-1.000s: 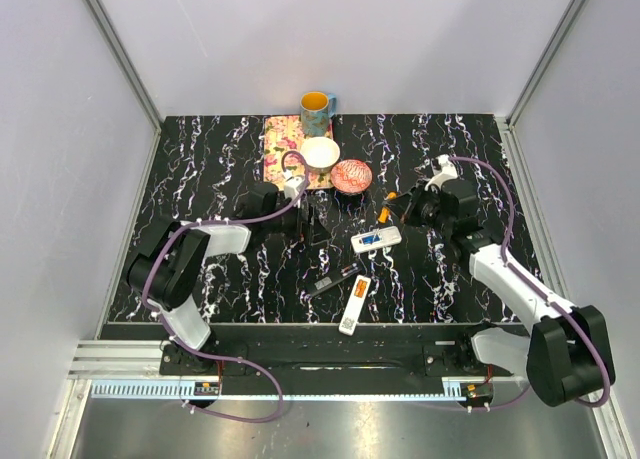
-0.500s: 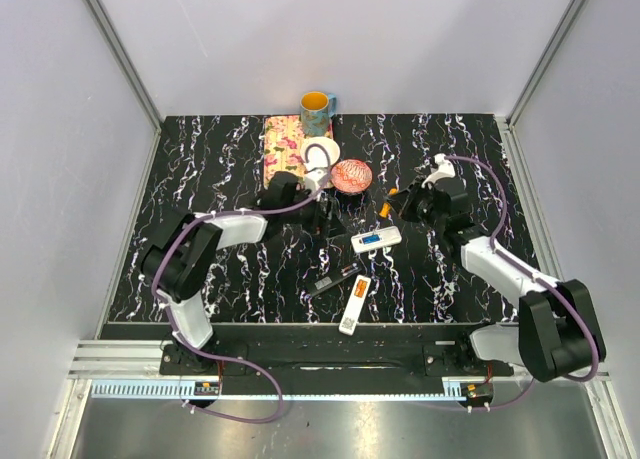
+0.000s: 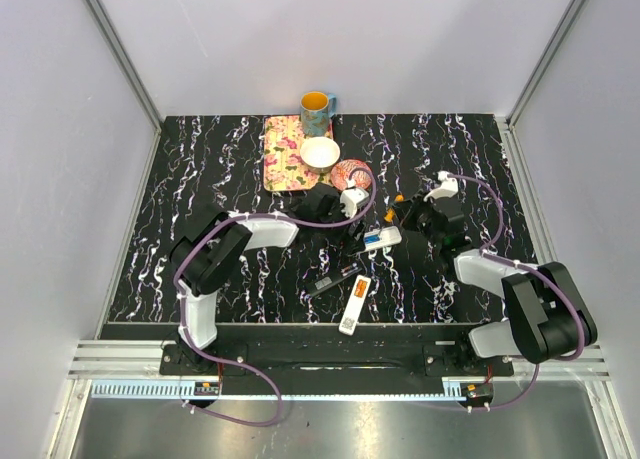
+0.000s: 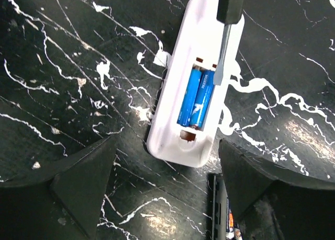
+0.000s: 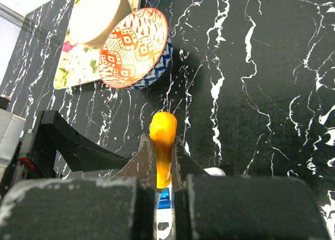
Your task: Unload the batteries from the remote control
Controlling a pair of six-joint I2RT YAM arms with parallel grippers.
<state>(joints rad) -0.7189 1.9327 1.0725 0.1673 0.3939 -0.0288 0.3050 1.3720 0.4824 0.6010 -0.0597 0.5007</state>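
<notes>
**Step in hand: levering the cells out of the open compartment.**

1. Left: my left tool (image 4: 167, 148) hangs over the worktop (image 4: 63, 67) with its fingers spread wide. It grips nothing. One finger stands on each side of one end of the white remote (image 4: 183, 41), clear of its sides as far as I can tell.
2. Centre: the remote lies back-up with its cover off. The two blue batteries (image 4: 198, 98) are seated side by side in the compartment.
3. Right: my right tool (image 5: 163, 198) is pinched on the orange-handled screwdriver (image 5: 163, 146). The blade tip rests against the edge of one cell, next to the compartment wall.

**Next move, as I judge it:** work the tip under that cell and lever it upward off its contact. The remote is unclamped, so it may skid. I expect the left tool will have to close on the body first.
</notes>
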